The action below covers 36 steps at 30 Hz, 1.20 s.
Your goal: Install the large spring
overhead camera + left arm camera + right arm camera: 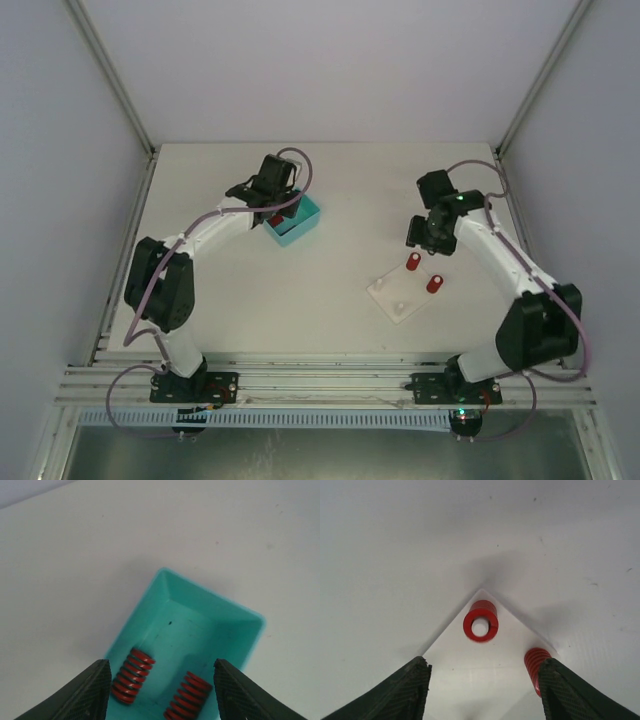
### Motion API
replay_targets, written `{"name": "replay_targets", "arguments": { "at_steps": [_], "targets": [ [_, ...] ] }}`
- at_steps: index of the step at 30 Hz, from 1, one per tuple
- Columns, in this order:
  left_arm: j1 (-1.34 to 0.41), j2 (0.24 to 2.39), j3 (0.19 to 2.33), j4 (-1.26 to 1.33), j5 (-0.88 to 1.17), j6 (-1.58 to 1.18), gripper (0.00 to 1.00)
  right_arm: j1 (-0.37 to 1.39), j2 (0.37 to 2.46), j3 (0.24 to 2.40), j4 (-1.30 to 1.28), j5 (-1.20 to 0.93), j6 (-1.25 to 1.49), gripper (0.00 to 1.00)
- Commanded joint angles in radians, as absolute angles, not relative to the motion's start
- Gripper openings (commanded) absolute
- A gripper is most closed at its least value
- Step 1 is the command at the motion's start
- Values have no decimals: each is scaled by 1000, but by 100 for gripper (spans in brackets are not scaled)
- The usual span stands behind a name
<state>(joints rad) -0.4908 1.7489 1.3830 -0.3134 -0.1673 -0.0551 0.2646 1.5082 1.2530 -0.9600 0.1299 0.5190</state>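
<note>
A teal bin (pixel 235 630) holds two red springs lying on their sides, one at the left (pixel 132 675) and one at the right (pixel 187 695). My left gripper (pixel 162 695) hovers open above them, holding nothing; the top view shows it over the bin (pixel 300 222). A white plate (pixel 470 680) carries two red springs standing upright on it, one (pixel 480 621) near its far corner and one (pixel 535 664) by my right finger. My right gripper (pixel 482 692) is open and empty above the plate (pixel 400 293).
The white tabletop (pixel 330 190) is walled by white panels at back and sides. Small white pegs (pixel 399 308) stand on the near part of the plate. The arm bases sit on a rail at the near edge.
</note>
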Motion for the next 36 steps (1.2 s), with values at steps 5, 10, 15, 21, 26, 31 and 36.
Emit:
{"name": "replay_targets", "arguments": {
  "at_steps": [5, 10, 15, 21, 26, 31, 36],
  "targets": [
    [-418, 1912, 1531, -532, -155, 1, 46, 263, 1321, 1337, -1131, 136, 521, 77],
    [-414, 2004, 1599, -588, -168, 37, 38, 262, 1284, 1375, -1179, 143, 528, 88],
    [-414, 2081, 1692, -649, -148, 52, 35, 262, 1280, 1411, -1193, 160, 519, 89],
    [-414, 2133, 1749, -688, -173, 58, 34, 263, 1275, 1428, -1191, 163, 518, 89],
    [-414, 2156, 1756, -697, -185, 79, 35, 262, 1277, 1430, -1193, 171, 523, 89],
    [-414, 2176, 1754, -699, -193, 90, 35, 262, 1272, 1430, -1195, 176, 530, 89],
    [-414, 2209, 1746, -705, -184, 92, 36, 262, 1266, 1425, -1203, 180, 538, 89]
  ]
}}
